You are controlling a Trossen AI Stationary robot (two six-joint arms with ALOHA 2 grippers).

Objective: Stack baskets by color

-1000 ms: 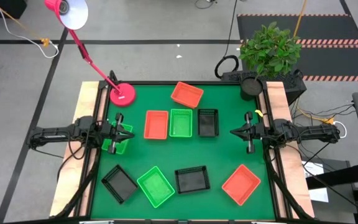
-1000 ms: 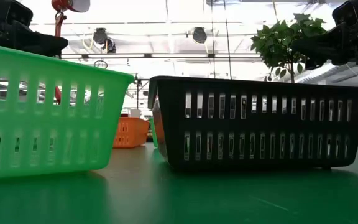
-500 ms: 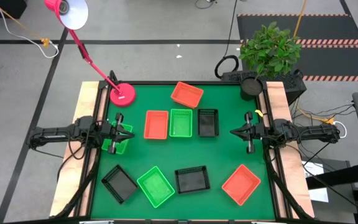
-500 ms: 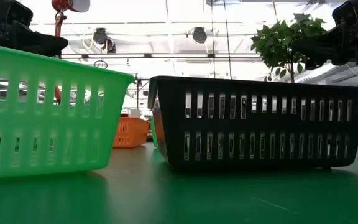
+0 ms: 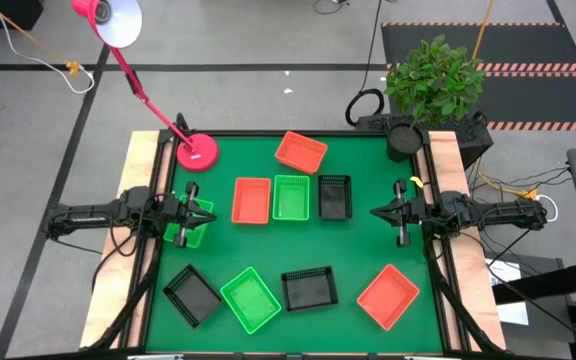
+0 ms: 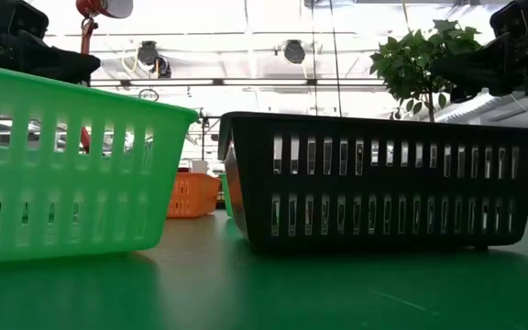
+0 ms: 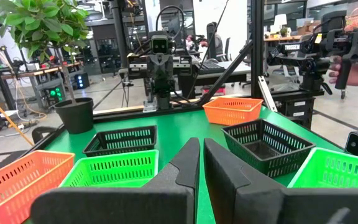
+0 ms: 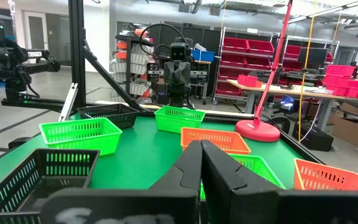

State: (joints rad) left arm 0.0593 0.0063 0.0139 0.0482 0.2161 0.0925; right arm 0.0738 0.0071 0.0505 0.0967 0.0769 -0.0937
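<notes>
We count nine baskets spread singly over the green table (image 5: 368, 250): three orange-red (image 5: 251, 200), three green (image 5: 250, 299), three black (image 5: 309, 289), all shallow with slotted sides. Left gripper (image 5: 200, 215) and right gripper (image 5: 380, 212) hover, fingers pressed together.

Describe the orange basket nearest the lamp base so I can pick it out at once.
Start at the pink round lamp base in the table's far left corner. Moving toward the middle of the table, the first basket is the orange basket. It lies straight, at the left end of the row of three baskets.
</notes>
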